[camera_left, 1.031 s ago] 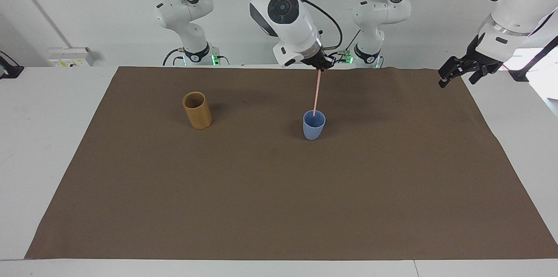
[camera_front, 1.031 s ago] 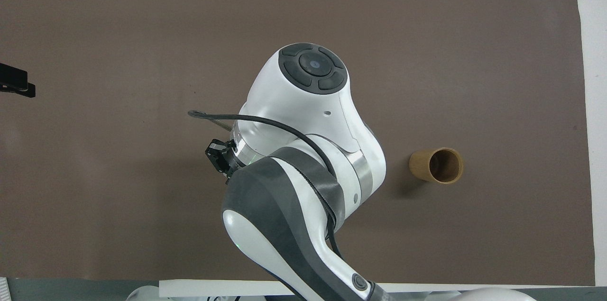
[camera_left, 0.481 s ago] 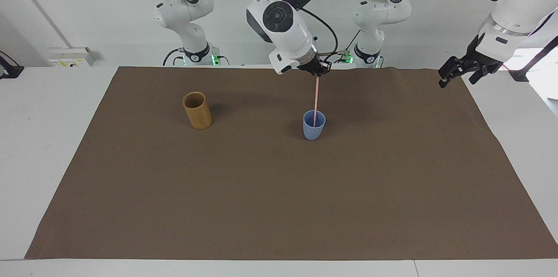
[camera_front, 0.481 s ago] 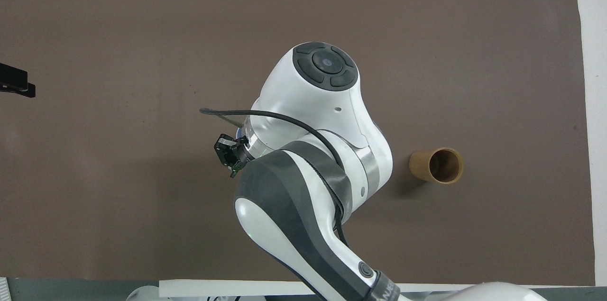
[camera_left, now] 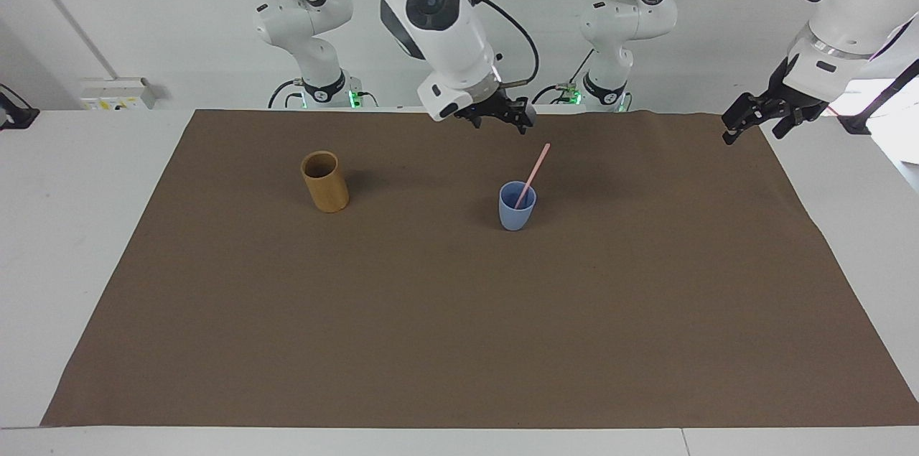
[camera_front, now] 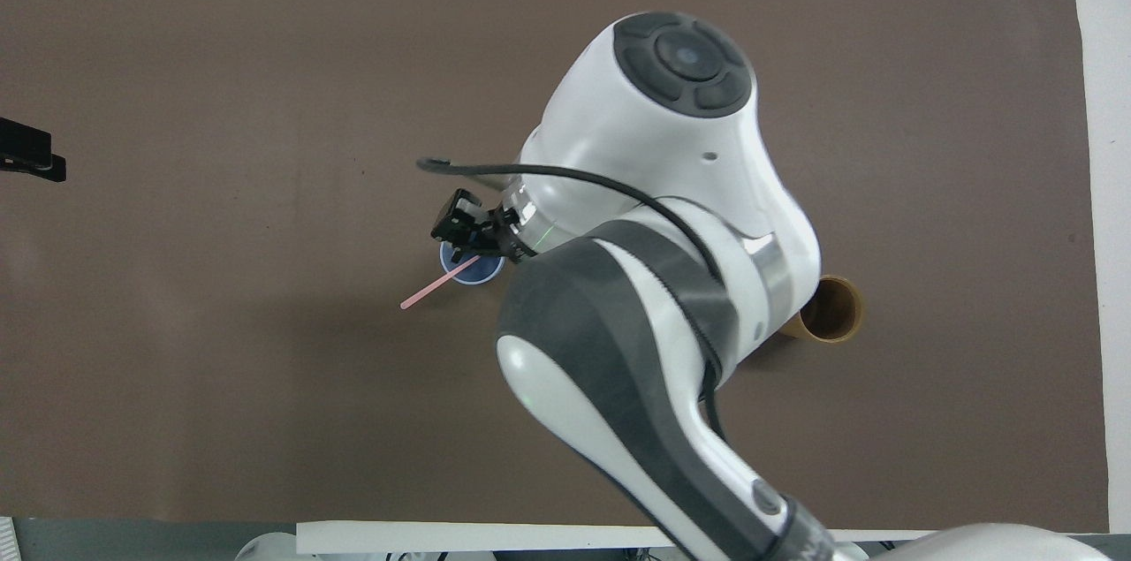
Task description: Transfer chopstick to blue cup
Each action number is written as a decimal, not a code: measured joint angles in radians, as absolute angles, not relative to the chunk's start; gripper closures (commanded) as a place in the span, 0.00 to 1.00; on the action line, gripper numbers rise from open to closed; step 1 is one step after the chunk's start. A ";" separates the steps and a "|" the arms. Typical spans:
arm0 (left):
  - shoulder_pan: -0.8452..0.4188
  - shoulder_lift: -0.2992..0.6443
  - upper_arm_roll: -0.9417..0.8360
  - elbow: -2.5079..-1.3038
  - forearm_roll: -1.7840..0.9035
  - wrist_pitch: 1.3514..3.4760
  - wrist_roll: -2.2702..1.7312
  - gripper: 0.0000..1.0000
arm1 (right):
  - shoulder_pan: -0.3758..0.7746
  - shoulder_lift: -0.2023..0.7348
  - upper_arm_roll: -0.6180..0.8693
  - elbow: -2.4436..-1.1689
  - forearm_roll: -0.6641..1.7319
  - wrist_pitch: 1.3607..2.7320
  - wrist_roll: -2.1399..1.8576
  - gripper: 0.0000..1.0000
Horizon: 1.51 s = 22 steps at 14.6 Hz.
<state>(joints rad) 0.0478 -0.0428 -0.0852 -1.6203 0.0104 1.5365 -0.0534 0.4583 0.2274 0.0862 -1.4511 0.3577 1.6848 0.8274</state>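
The pale-pink chopstick [camera_left: 532, 176] stands in the blue cup [camera_left: 517, 210] and leans on its rim toward the left arm's end of the table. Nothing holds it. In the overhead view the chopstick [camera_front: 433, 289] sticks out of the cup [camera_front: 477, 276], which the arm partly covers. My right gripper [camera_left: 501, 120] is open and empty in the air above the cup, clear of the stick's top; it also shows in the overhead view [camera_front: 464, 225]. My left gripper [camera_left: 752, 120] waits, open and empty, above the mat's corner at the left arm's end.
A tan wooden cylinder cup [camera_left: 324, 182] stands upright beside the blue cup, toward the right arm's end; the right arm half covers it in the overhead view [camera_front: 835, 311]. A brown mat [camera_left: 459, 341] covers the table.
My right gripper opened, let go of the chopstick and rose toward the right arm's end. The stick, upright before, tipped over to lean on the blue cup's rim. The left arm has not moved.
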 measured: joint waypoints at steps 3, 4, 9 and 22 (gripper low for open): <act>0.048 -0.043 -0.085 -1.620 0.010 1.536 -0.053 0.00 | 0.290 0.157 0.079 -1.423 0.233 1.609 0.615 0.00; 0.048 -0.043 -0.085 -1.620 0.010 1.536 -0.053 0.00 | 0.240 0.132 0.077 -1.422 0.189 1.574 0.547 0.00; 0.048 -0.043 -0.085 -1.620 0.010 1.536 -0.053 0.00 | 0.046 0.019 0.074 -1.421 -0.001 1.364 0.242 0.00; 0.048 -0.043 -0.085 -1.620 0.010 1.536 -0.053 0.00 | -0.095 -0.055 0.037 -1.521 -0.012 1.322 -0.022 0.00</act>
<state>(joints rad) 0.0478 -0.0428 -0.0852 -1.6203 0.0104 1.5365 -0.0535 -0.0949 -0.0551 0.0370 -1.5214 -0.0121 1.3216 -0.0220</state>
